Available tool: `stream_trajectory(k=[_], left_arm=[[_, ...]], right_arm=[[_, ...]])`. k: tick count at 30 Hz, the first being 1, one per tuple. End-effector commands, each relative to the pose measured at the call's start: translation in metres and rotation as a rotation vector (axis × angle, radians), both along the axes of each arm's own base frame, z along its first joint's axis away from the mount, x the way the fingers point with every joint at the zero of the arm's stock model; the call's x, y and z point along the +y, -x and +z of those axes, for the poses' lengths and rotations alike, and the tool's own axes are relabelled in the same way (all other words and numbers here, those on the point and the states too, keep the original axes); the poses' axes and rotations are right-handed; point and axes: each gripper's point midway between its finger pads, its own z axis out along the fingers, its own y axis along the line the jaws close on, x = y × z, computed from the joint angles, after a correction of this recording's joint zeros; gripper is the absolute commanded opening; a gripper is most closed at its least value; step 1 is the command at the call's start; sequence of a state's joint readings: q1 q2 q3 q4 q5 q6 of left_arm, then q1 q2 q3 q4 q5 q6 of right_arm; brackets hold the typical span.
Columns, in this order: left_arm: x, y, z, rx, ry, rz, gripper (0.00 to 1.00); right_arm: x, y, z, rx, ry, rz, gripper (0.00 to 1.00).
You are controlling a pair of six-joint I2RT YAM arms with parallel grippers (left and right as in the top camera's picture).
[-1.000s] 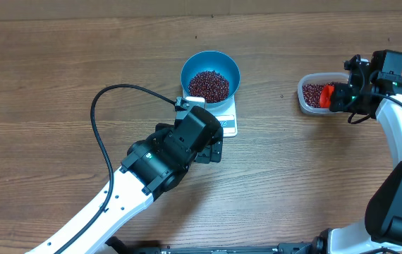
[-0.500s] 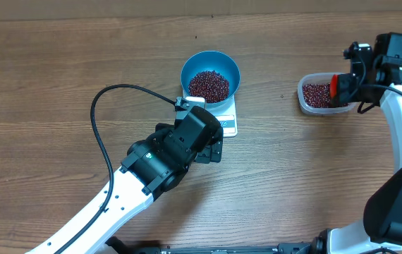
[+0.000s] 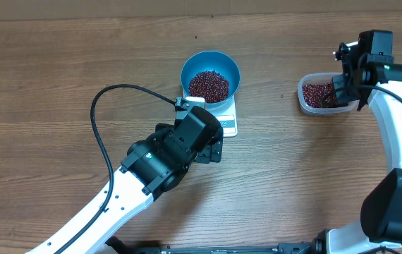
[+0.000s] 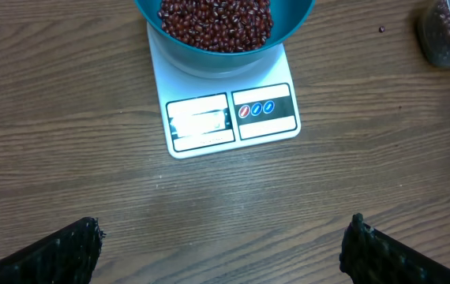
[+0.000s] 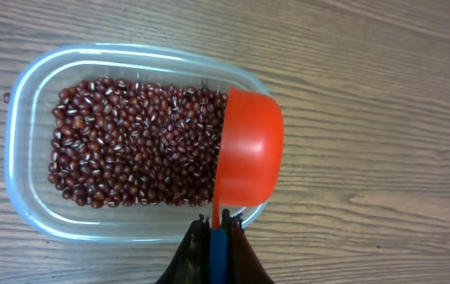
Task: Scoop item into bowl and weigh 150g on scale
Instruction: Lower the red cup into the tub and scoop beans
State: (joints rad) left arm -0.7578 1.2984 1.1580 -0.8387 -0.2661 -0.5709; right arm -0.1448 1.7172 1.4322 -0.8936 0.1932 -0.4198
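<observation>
Beans (image 3: 209, 85) lie in the blue bowl (image 3: 230, 65) on the scale (image 4: 233, 118); the left claw (image 4: 223, 246) hovers spread before it, the right claw (image 5: 219, 229) pinches an orange scoop (image 5: 249, 150) over the tub (image 5: 21, 134).

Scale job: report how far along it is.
Done: the bowl sits on the scale with a heap of beans in it. In hand: the right gripper, shut on the orange scoop, holds it at the tub. Remaining: the display is unreadable, so the weight is unconfirmed; the left gripper hangs open.
</observation>
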Motion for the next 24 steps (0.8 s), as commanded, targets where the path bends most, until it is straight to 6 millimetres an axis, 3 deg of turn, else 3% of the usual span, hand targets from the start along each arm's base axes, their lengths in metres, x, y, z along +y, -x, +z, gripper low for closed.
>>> stream_trajectory(k=[1, 6, 16, 24], left_arm=[[0.0, -0.001, 0.001, -0.004, 0.002, 0.014, 0.99], [0.0, -0.001, 0.001, -0.004, 0.002, 0.014, 1.0], [0.0, -0.001, 0.001, -0.004, 0.002, 0.014, 1.0], [0.0, -0.001, 0.001, -0.004, 0.002, 0.014, 0.99]], right_arm=[[-0.006, 0.006, -0.017, 0.054, 0.008, -0.02, 0.04], [0.0, 0.006, -0.039, 0.109, -0.028, -0.006, 0.04], [-0.002, 0.011, -0.045, 0.132, -0.045, -0.013, 0.04], [0.03, 0.014, -0.055, 0.138, -0.221, 0.055, 0.04]])
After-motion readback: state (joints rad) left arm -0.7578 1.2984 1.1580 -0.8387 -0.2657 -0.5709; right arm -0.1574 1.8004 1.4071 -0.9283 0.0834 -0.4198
